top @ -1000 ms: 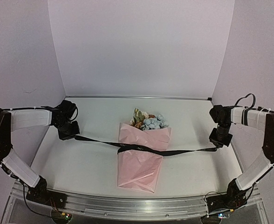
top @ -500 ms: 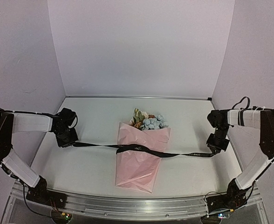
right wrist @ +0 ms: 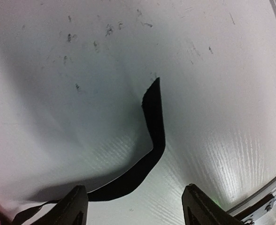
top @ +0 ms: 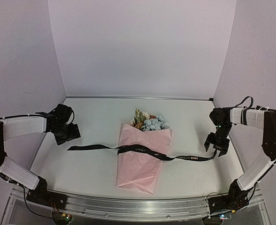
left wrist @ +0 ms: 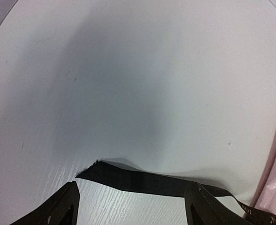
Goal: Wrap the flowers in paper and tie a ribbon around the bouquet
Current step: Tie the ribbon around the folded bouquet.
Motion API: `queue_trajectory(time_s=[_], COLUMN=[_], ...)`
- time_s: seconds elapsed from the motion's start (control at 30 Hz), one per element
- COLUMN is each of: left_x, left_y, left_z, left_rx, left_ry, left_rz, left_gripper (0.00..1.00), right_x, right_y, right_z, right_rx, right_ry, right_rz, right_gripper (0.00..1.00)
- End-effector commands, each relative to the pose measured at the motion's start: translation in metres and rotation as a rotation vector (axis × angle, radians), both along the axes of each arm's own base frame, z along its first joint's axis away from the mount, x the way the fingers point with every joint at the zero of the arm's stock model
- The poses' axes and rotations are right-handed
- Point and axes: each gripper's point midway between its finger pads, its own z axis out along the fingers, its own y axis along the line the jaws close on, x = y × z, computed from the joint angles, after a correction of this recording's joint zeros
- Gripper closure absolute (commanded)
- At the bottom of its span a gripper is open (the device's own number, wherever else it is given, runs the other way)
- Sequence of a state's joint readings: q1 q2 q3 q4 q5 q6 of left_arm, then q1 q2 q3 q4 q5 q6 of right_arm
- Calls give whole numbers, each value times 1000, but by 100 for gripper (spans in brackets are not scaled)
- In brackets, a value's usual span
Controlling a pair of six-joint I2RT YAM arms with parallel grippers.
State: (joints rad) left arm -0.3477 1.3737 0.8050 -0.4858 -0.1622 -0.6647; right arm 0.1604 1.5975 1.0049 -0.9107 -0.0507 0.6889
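My left claw point(top: 68, 135) sits at the 9 o'clock side of the bench point(top: 91, 176), fingers spread wide and gripping nothing. In the left wrist view both fingers point(left wrist: 63, 210) stand apart at the bottom of the picture. The cut left end of the ribbon point(left wrist: 128, 178) lies flat on the white surface across the gap between them. From above, that end rests just beside the claw, at about its 5 o'clock.

The ribbon point(top: 93, 147) runs from there toward 3 o'clock and crosses the upper half of the bouquet point(top: 140, 164), which lies in the middle of the bench. The pink paper point(top: 137, 176) is folded around the stems, its foot toward 6 o'clock. The flowers point(top: 149, 123) – blue, cream and orange-brown – poke out at the 12 o'clock end. I can see light lettering on the black band where it passes over the paper. I cannot tell whether it is knotted there or only laid across.

Past the paper the ribbon carries on toward 3 o'clock, dropping slightly toward 4, and ends near my right claw point(top: 216, 145). That claw is also spread and grips nothing – the right wrist view shows its fingers point(right wrist: 74, 207) wide apart. The ribbon's right end point(right wrist: 153, 122) curls on the bench between and beyond them.
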Motion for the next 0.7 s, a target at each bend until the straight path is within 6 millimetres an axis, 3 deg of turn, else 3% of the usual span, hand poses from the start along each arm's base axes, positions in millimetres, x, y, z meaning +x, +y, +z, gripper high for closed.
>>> queue_trajectory(time_s=[0.0,0.23,0.37,0.5,0.57,0.67], left_x=[29,9,-3,-31,-39,-46], left_y=[-57,-142,-165,-192,-206,-219], left_z=[67,70,80,83,76,45], left_rx=[-105,26,59,117,150,220], left_ry=[-199,-251,-437,-629,-639,-545], left_rz=[-344,-882,-1122,-1389,-1475,-1576], left_gripper=[18,21,27,27,26,30], right_x=[12,17,14,0,-5,-12], right_y=[27,76,109,138,148,158], right_z=[35,52,56,57,57,58], right_rx=[124,116,196,247,259,260], right_ry=[-79,-283,-389,-446,-466,-481], right_rz=[145,588,788,1008,1099,1205], right_gripper=[22,12,7,6,4,3])
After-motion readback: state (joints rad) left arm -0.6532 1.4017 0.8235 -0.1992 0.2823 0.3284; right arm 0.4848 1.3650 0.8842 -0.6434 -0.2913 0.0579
